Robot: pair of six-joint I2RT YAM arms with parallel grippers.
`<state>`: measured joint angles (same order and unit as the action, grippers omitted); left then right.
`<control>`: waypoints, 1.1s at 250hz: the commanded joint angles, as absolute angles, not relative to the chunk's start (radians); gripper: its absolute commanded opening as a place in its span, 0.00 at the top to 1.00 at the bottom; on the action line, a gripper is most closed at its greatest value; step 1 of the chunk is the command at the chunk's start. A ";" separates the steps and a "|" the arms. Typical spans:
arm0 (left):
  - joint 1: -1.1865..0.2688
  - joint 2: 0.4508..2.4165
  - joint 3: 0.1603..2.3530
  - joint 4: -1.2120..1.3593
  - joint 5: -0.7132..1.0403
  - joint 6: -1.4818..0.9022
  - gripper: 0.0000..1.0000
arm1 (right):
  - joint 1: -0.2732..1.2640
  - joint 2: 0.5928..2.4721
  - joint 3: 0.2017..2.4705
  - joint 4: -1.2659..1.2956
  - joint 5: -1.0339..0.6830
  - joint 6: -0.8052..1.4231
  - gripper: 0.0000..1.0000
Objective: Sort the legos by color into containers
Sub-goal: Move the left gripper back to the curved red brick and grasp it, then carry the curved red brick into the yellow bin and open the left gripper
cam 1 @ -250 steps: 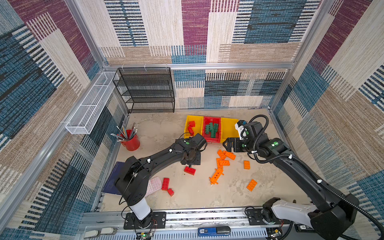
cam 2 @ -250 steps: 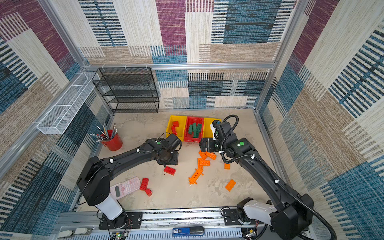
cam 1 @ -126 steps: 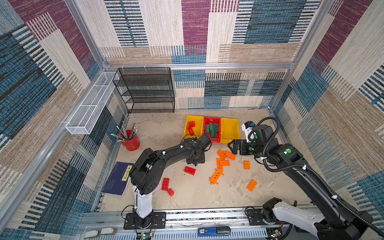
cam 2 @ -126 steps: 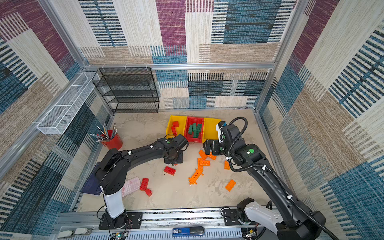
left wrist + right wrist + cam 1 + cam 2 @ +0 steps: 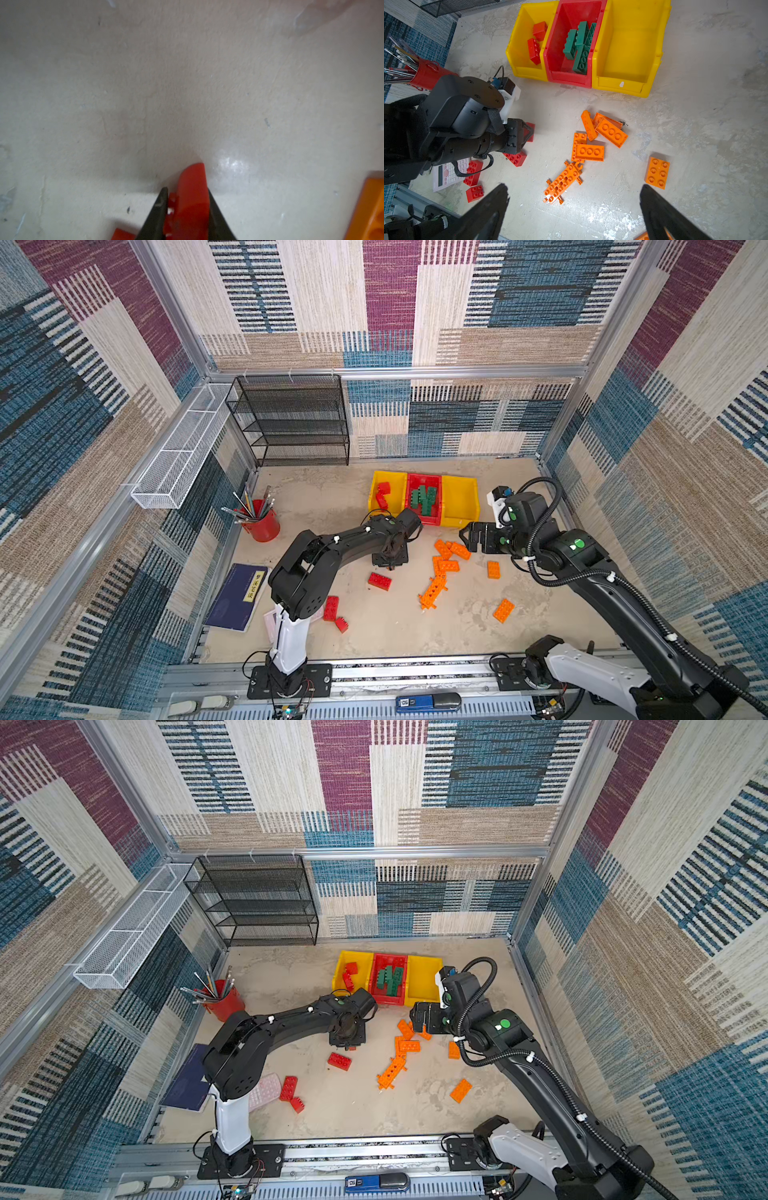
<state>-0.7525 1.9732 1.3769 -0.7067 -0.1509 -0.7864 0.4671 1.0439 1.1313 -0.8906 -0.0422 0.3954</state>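
Note:
My left gripper point(image 5: 187, 190) is shut on a red lego point(image 5: 192, 199) low over the floor, left of the orange pile; in both top views its fingers point(image 5: 390, 566) point straight down. The right gripper point(image 5: 574, 188) hangs open above the orange legos point(image 5: 446, 551), holding nothing. An orange holed beam point(image 5: 562, 182) lies below it. Three containers stand at the back: a yellow bin point(image 5: 388, 479) with red bricks point(image 5: 382, 495), a red bin point(image 5: 424, 477) with green bricks point(image 5: 424, 499), and a bare yellow bin point(image 5: 459, 497). Red legos point(image 5: 379, 581) lie loose on the floor.
A red pencil cup point(image 5: 262, 526) stands at the left and a black mesh shelf point(image 5: 299, 423) at the back wall. A blue book point(image 5: 239, 597) and a pink calculator point(image 5: 264, 1092) lie by the left arm's base. Two single orange bricks point(image 5: 503, 610) lie toward the front right.
The left jaws have closed onto the red lego at the same spot on the floor. The left arm's elbow has swung right. The right gripper has drifted slightly right and stays open.

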 commanded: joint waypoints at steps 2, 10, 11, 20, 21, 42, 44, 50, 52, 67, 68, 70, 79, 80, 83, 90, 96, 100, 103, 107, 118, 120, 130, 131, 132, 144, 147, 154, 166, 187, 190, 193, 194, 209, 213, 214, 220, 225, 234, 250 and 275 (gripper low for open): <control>-0.751 1.975 1.401 -0.740 -0.153 -0.766 0.83 | 0.469 1.052 1.144 -0.884 -0.037 0.392 0.00; -0.751 1.969 1.411 -0.752 -0.160 -0.755 0.83 | 0.468 1.052 1.146 -0.882 -0.037 0.394 0.00; -0.750 1.969 1.413 -0.754 -0.161 -0.753 0.83 | 0.469 1.052 1.147 -0.882 -0.038 0.394 0.00; -0.749 1.960 1.428 -0.766 -0.170 -0.737 0.84 | 0.467 1.054 1.149 -0.880 -0.037 0.394 0.00; -0.749 1.958 1.430 -0.768 -0.172 -0.734 0.84 | 0.468 1.054 1.149 -0.880 -0.036 0.394 0.00; -0.737 1.934 1.485 -0.808 -0.201 -0.690 0.84 | 0.467 1.057 1.151 -0.876 -0.033 0.398 0.00; -0.735 1.932 1.491 -0.809 -0.204 -0.685 0.84 | 0.469 1.058 1.153 -0.877 -0.033 0.399 0.00; -0.727 1.926 1.509 -0.819 -0.208 -0.672 0.84 | 0.469 1.059 1.153 -0.876 -0.032 0.399 0.00; -0.724 1.925 1.517 -0.820 -0.209 -0.667 0.84 | 0.468 1.060 1.154 -0.876 -0.032 0.399 0.00; -0.698 1.923 1.577 -0.842 -0.214 -0.633 0.84 | 0.467 1.067 1.156 -0.875 -0.031 0.404 0.00; -0.697 1.924 1.582 -0.843 -0.214 -0.630 0.84 | 0.468 1.066 1.156 -0.874 -0.031 0.405 0.00; -0.692 1.924 1.590 -0.845 -0.215 -0.625 0.85 | 0.469 1.066 1.156 -0.874 -0.031 0.404 0.00; -0.675 1.932 1.632 -0.854 -0.218 -0.602 0.84 | 0.468 1.068 1.155 -0.871 -0.030 0.409 0.00; -0.673 1.933 1.637 -0.855 -0.218 -0.600 0.84 | 0.468 1.069 1.156 -0.870 -0.030 0.409 0.00; -0.668 1.937 1.651 -0.857 -0.220 -0.592 0.84 | 0.467 1.068 1.156 -0.870 -0.030 0.410 0.00; -0.654 1.946 1.683 -0.858 -0.225 -0.576 0.84 | 0.468 1.069 1.155 -0.868 -0.028 0.413 0.00; -0.644 1.956 1.712 -0.860 -0.227 -0.561 0.83 | 0.468 1.072 1.158 -0.866 -0.026 0.416 0.00; -0.636 1.966 1.731 -0.861 -0.227 -0.550 0.83 | 0.467 1.072 1.157 -0.865 -0.025 0.417 0.00; -0.631 1.973 1.747 -0.863 -0.226 -0.542 0.83 | 0.467 1.074 1.159 -0.865 -0.024 0.420 0.00; -0.623 1.984 1.768 -0.865 -0.224 -0.532 0.83 | 0.468 1.075 1.160 -0.864 -0.024 0.422 0.00; -0.602 2.021 1.832 -0.881 -0.218 -0.511 0.83 | 0.468 1.081 1.163 -0.863 -0.019 0.427 0.00; -0.597 2.029 1.845 -0.884 -0.218 -0.508 0.83 | 0.468 1.083 1.163 -0.864 -0.019 0.427 0.00; -0.583 2.067 1.909 -0.901 -0.208 -0.487 0.83 | 0.468 1.088 1.167 -0.865 -0.015 0.431 0.00; -0.582 2.071 1.916 -0.903 -0.208 -0.484 0.83 | 0.467 1.089 1.167 -0.865 -0.014 0.431 0.00; -0.580 2.075 1.922 -0.905 -0.207 -0.482 0.83 | 0.467 1.090 1.167 -0.865 -0.013 0.431 0.00; -0.567 2.122 1.996 -0.924 -0.202 -0.462 0.83 | 0.468 1.096 1.173 -0.867 -0.006 0.438 0.00; -0.564 2.135 2.013 -0.928 -0.201 -0.457 0.83 | 0.467 1.098 1.173 -0.867 -0.004 0.439 0.00; -0.558 2.161 2.053 -0.934 -0.198 -0.445 0.83 | 0.468 1.101 1.177 -0.868 0.000 0.444 0.00; -0.548 2.204 2.112 -0.940 -0.185 -0.429 0.83 | 0.468 1.108 1.187 -0.871 0.008 0.452 0.00; -0.532 2.279 2.216 -0.956 -0.162 -0.416 0.83 | 0.468 1.122 1.200 -0.874 0.019 0.466 0.00; -0.529 2.291 2.232 -0.959 -0.160 -0.416 0.83 | 0.468 1.124 1.202 -0.874 0.020 0.468 0.00; -0.527 2.302 2.246 -0.960 -0.157 -0.415 0.83 | 0.468 1.127 1.204 -0.874 0.022 0.470 0.00; -0.526 2.305 2.251 -0.962 -0.156 -0.414 0.83 | 0.468 1.127 1.204 -0.875 0.023 0.471 0.00; -0.513 2.357 2.325 -0.976 -0.141 -0.414 0.83 | 0.467 1.137 1.213 -0.876 0.031 0.482 0.00; -0.508 2.370 2.343 -0.980 -0.136 -0.414 0.83 | 0.467 1.141 1.217 -0.876 0.031 0.484 0.00; -0.507 2.373 2.347 -0.980 -0.135 -0.415 0.83 | 0.468 1.142 1.217 -0.875 0.032 0.485 0.00; -0.502 2.391 2.372 -0.985 -0.127 -0.416 0.83 | 0.468 1.148 1.222 -0.875 0.033 0.488 0.00; -0.497 2.407 2.393 -0.989 -0.121 -0.417 0.83 | 0.467 1.152 1.226 -0.876 0.034 0.490 0.00; -0.492 2.431 2.425 -0.992 -0.107 -0.418 0.83 | 0.468 1.162 1.234 -0.876 0.038 0.495 0.00; -0.485 2.466 2.469 -0.995 -0.090 -0.414 0.82 | 0.468 1.179 1.249 -0.877 0.044 0.502 0.00; -0.479 2.504 2.506 -0.989 -0.063 -0.402 0.76 | 0.468 1.206 1.274 -0.879 0.053 0.511 0.00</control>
